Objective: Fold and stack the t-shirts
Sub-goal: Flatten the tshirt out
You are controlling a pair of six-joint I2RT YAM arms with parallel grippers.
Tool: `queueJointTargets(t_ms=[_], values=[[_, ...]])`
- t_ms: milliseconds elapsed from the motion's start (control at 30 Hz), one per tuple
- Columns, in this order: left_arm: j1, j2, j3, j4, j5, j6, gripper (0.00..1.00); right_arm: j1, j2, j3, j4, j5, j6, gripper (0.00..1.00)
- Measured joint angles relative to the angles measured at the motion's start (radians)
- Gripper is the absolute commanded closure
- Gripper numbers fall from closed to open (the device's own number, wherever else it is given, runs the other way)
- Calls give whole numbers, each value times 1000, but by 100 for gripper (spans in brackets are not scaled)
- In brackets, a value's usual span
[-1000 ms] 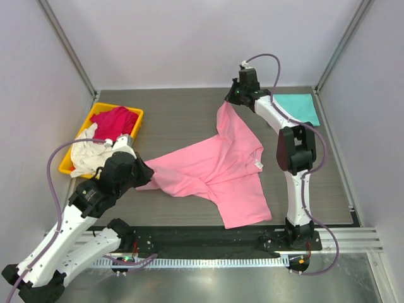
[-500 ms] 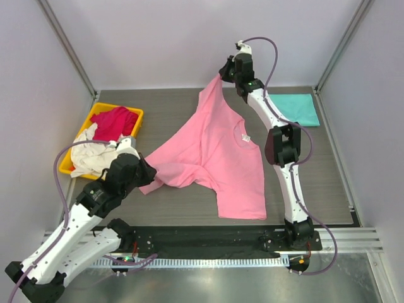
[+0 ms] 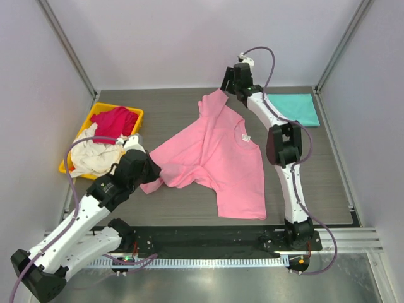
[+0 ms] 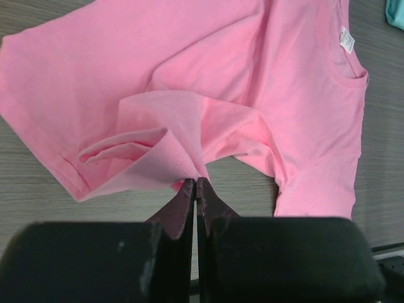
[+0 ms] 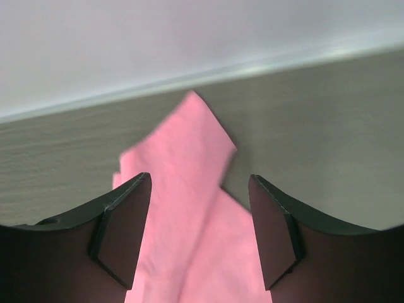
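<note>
Pink shirt [image 3: 214,151] looks light and limp, best gripped at hem corners. Left gripper [image 4: 196,189] pinches its fold; right gripper [image 5: 199,180] gapes empty over it by the far edge.

Spread across the middle of the grey wood-grain table [image 3: 177,117]: pink shirt [image 3: 218,158], mostly flat, bunched at its near-left hem corner. Folded flat in the far right corner, well apart: teal shirt [image 3: 297,108]. At the far left edge: yellow bin [image 3: 137,125].
</note>
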Motion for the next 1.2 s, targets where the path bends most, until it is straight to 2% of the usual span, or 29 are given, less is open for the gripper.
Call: queueJointTargets(t_ms=[100,200,333,533,667,767,900,1033,1200], values=[[0,-11,-17,20,14,-1,100,-1,-198,-188,-145,95,73,32],[0,-16,-18,31,21,4,100,-2,-441,-376,-287,121,172,35],[0,-28,-19,55,35,26,100,-5,-810,-680,-426,98,331,39],[0,-47,-43,80,71,48,100,11,-1202,-1223,-596,30,524,49],[0,-74,-69,81,73,48,100,29,-1255,-1440,-716,-17,591,53],[0,-82,-74,81,73,48,100,42,-1269,-1513,-775,-31,623,59],[0,-82,-74,80,71,48,100,63,-1332,-1590,-798,-34,670,60],[0,-85,-74,80,64,47,100,73,-1361,-1658,-763,-60,702,57],[0,-66,-74,81,58,42,100,78,-1372,-1780,-587,-141,730,56]])
